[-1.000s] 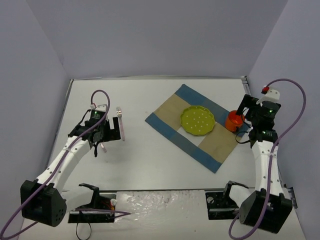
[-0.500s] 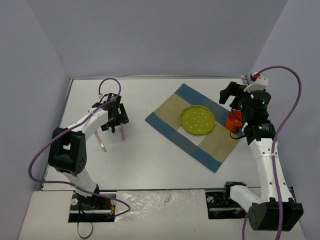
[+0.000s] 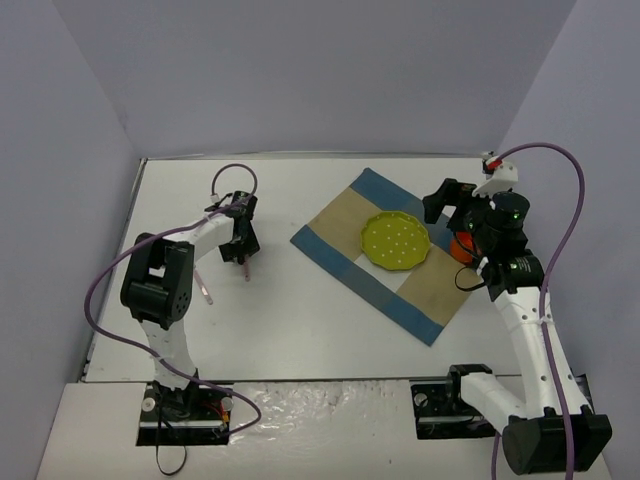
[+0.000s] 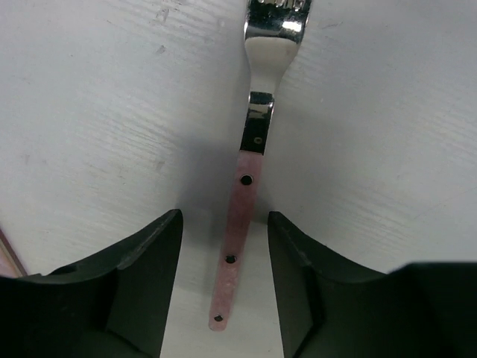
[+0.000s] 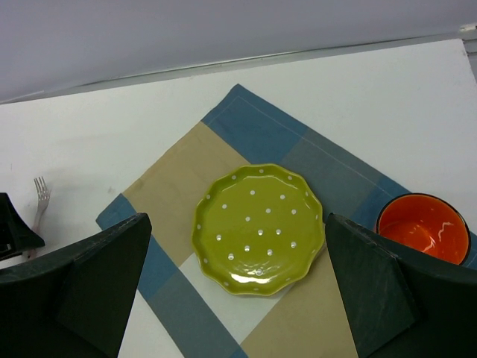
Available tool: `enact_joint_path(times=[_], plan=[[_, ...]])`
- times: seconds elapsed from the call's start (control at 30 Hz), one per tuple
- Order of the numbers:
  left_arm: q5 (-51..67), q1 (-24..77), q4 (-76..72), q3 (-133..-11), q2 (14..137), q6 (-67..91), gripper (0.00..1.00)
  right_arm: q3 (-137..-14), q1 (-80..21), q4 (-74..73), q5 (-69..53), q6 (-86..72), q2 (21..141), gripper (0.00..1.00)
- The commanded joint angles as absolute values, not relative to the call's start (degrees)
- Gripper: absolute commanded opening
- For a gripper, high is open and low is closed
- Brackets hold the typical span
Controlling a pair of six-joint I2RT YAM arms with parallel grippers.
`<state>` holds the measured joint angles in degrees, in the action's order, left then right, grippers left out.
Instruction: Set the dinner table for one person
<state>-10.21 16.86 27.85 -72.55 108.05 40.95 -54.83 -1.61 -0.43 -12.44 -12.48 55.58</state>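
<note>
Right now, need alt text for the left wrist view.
A fork with a pink handle lies flat on the white dinner table, tines at the top edge of the picture. The left gripper hangs over it, its black jaws open and straddling the handle without touching it.

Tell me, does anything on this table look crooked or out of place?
The placemat lies crooked, set diagonally on the table. The orange bowl perches at the mat's edge, and the fork lies well away from it on bare table.

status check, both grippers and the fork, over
Left gripper open, straddling fork handle, fork flat on dinner table. Right gripper open, empty, facing plate. Nothing blocking.
</note>
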Motion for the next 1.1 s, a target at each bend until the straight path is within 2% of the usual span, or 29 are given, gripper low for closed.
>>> enact_joint_path(times=[0.0, 0.07, 0.17, 0.23, 0.4, 0.63, 0.73, 1.07], plan=[[-10.68, 17.39, 25.54, -71.37, 107.55, 41.57, 0.38, -54.27, -2.02, 3.08, -14.72, -13.27, 53.99, 1.00], [-10.41, 17.54, 24.80, -70.57, 107.63, 41.44, 0.32, -53.83, -2.02, 3.15, -14.97, -13.24, 53.81, 1.00], [-10.55, 17.84, 24.29, -69.64, 107.41, 40.81, 0.09, -53.42, -2.02, 3.08, -15.20, -13.10, 53.33, 1.00], [-10.65, 17.93, 24.18, -69.36, 106.83, 39.87, 0.01, -53.08, -2.11, 3.07, -15.29, -12.92, 53.08, 1.00], [-11.81, 18.54, 25.46, -71.71, 103.16, 34.94, 0.00, -52.73, -2.08, 2.38, -15.47, -12.92, 52.06, 1.00], [-9.86, 24.15, 24.75, -84.54, 100.88, 14.85, 0.00, -53.28, -2.20, 0.26, -15.43, -12.48, 49.93, 1.00], [-6.72, 26.70, 24.42, -90.60, 103.47, 8.75, 0.00, -54.16, -2.28, -2.56, -15.15, -12.24, 49.59, 1.00], [1.91, 30.88, 28.34, -113.38, 118.39, 3.62, 0.00, -56.85, -2.57, -5.24, -15.06, -12.55, 48.30, 1.00]])
